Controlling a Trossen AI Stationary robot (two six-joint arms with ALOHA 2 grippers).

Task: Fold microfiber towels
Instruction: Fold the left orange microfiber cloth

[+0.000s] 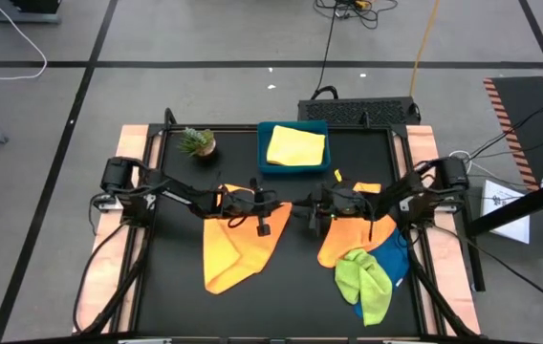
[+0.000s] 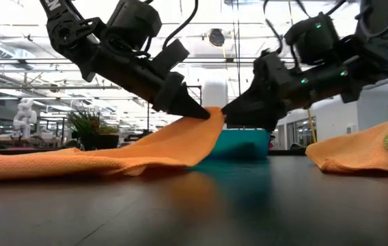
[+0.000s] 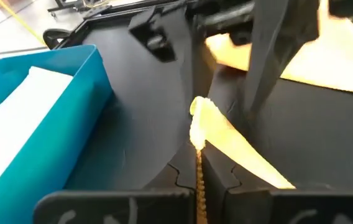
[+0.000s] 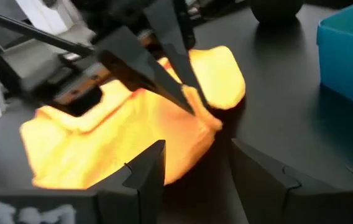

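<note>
Left pincer (image 2: 204, 111) clamped on a corner of the orange towel (image 1: 238, 244), mid-tabletop, lifting it; right pincer (image 4: 195, 168) apart, just beside. Cloth looks light, limp, drapes from 1 pinch; hold at corners or hem, expect sag between grips

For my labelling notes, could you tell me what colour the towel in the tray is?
Yellow: the towel in the blue tray shows best in the high view.

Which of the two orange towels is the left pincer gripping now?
The left pincer is shut on the orange towel on the left side, pinching its corner. The other orange towel lies under the lime green towel.
</note>
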